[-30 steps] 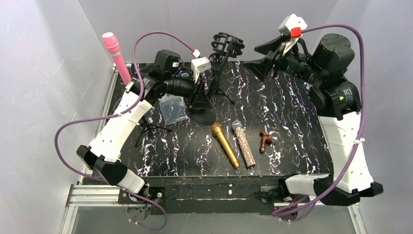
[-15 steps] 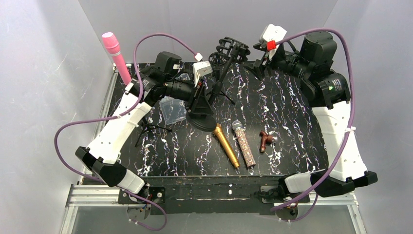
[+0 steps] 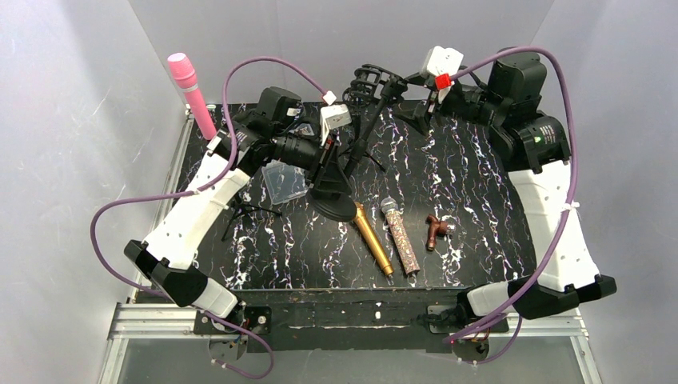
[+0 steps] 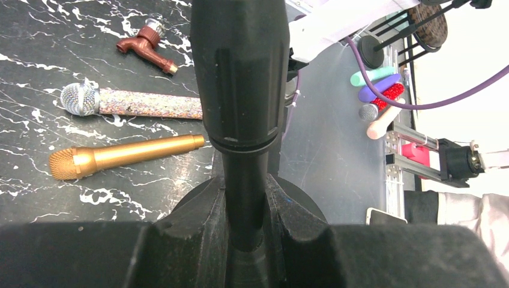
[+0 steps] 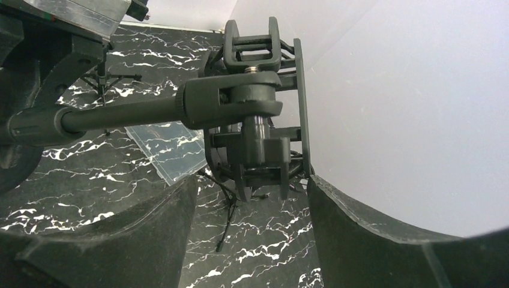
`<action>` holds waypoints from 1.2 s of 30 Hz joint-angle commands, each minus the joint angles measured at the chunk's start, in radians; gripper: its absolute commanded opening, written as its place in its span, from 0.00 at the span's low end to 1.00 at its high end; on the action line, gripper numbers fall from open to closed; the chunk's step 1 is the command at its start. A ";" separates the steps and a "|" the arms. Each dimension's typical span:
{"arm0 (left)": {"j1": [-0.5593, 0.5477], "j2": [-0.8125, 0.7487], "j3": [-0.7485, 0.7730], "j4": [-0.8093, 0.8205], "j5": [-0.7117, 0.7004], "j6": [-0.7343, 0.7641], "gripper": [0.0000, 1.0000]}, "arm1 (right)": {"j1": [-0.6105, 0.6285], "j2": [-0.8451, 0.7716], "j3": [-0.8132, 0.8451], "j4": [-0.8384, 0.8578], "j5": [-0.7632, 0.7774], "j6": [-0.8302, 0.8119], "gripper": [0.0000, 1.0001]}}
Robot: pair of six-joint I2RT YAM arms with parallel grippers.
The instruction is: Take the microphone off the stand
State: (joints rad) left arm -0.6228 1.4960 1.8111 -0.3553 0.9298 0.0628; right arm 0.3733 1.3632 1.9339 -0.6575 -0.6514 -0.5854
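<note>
The black stand (image 3: 364, 136) leans with its round base (image 3: 336, 210) lifted at the table's back middle. My left gripper (image 3: 329, 164) is shut on its lower pole (image 4: 240, 90), the fingers (image 4: 198, 210) pressing both sides. The stand's cage-like mount (image 3: 369, 80) is at the top. I cannot make out a microphone inside it. My right gripper (image 3: 409, 94) is open just right of the mount. In the right wrist view the mount (image 5: 258, 108) sits ahead of the gripper (image 5: 251, 186), apart from both fingers.
A gold microphone (image 3: 369, 238) and a glittery microphone (image 3: 400, 236) lie in front of the base, with a brown tap-shaped piece (image 3: 436, 230) to their right. A clear bag (image 3: 284, 180) and a small tripod (image 3: 248, 212) lie left. A pink microphone (image 3: 190, 94) stands at the back left corner.
My right gripper has swung left and come close to the stand's mount. The stand's base has tilted and lifted, and now covers the gold microphone's head from above. The left grip has not changed.
</note>
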 commanded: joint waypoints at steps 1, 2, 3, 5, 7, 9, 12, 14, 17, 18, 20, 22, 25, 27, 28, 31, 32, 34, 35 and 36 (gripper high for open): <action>-0.016 -0.019 0.023 0.005 0.123 0.014 0.00 | 0.012 0.013 0.013 -0.001 -0.045 -0.029 0.75; -0.018 -0.018 0.023 0.003 0.126 0.014 0.00 | 0.013 0.015 0.009 0.004 -0.036 -0.032 0.75; -0.018 -0.017 0.021 0.002 0.128 0.014 0.00 | 0.013 0.018 0.005 0.009 -0.027 -0.034 0.75; -0.018 -0.019 0.020 -0.002 0.130 0.017 0.00 | 0.013 0.017 0.002 0.019 -0.004 -0.034 0.75; -0.018 -0.021 0.019 -0.008 0.130 0.023 0.00 | 0.013 0.017 0.003 0.011 -0.012 -0.045 0.71; -0.018 -0.021 0.019 -0.011 0.128 0.026 0.00 | 0.014 0.015 0.005 -0.003 -0.049 -0.052 0.59; -0.018 -0.020 0.023 -0.013 0.108 0.031 0.00 | 0.022 0.007 0.000 -0.028 -0.086 -0.063 0.32; -0.018 -0.019 0.026 -0.015 0.090 0.033 0.00 | 0.027 -0.004 -0.011 -0.043 -0.092 -0.071 0.16; -0.018 -0.017 0.034 -0.014 0.061 0.034 0.00 | 0.035 -0.023 -0.032 -0.060 -0.097 -0.080 0.02; -0.018 -0.013 0.039 -0.014 0.050 0.033 0.00 | 0.039 -0.030 -0.041 -0.066 -0.100 -0.083 0.01; -0.018 -0.009 0.047 -0.004 0.015 0.020 0.00 | 0.052 -0.042 -0.058 -0.085 -0.096 -0.103 0.01; -0.018 -0.004 0.058 0.003 -0.025 0.009 0.00 | 0.073 -0.056 -0.075 -0.111 -0.059 -0.135 0.01; -0.018 0.005 0.069 0.018 -0.094 -0.010 0.00 | 0.089 -0.071 -0.102 -0.118 -0.014 -0.150 0.01; -0.018 0.010 0.075 0.024 -0.134 -0.017 0.00 | 0.094 -0.084 -0.122 -0.113 0.006 -0.144 0.01; -0.017 0.014 0.079 0.025 -0.156 -0.019 0.00 | 0.098 -0.090 -0.134 -0.109 0.019 -0.140 0.01; -0.016 0.024 0.094 0.029 -0.211 -0.021 0.00 | 0.110 -0.105 -0.172 -0.092 0.062 -0.125 0.01; -0.016 0.029 0.097 0.030 -0.229 -0.023 0.00 | 0.116 -0.109 -0.184 -0.087 0.074 -0.121 0.01; -0.017 0.039 0.109 0.034 -0.259 -0.027 0.00 | 0.131 -0.115 -0.209 -0.077 0.102 -0.115 0.01; -0.017 0.045 0.116 0.037 -0.270 -0.027 0.00 | 0.139 -0.117 -0.219 -0.071 0.114 -0.112 0.01; -0.016 0.052 0.121 0.039 -0.277 -0.027 0.00 | 0.142 -0.118 -0.227 -0.065 0.123 -0.107 0.01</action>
State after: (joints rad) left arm -0.6434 1.5391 1.8683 -0.3653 0.6983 0.0296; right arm 0.4858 1.2728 1.7393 -0.7303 -0.5465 -0.7143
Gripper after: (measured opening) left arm 0.203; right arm 0.119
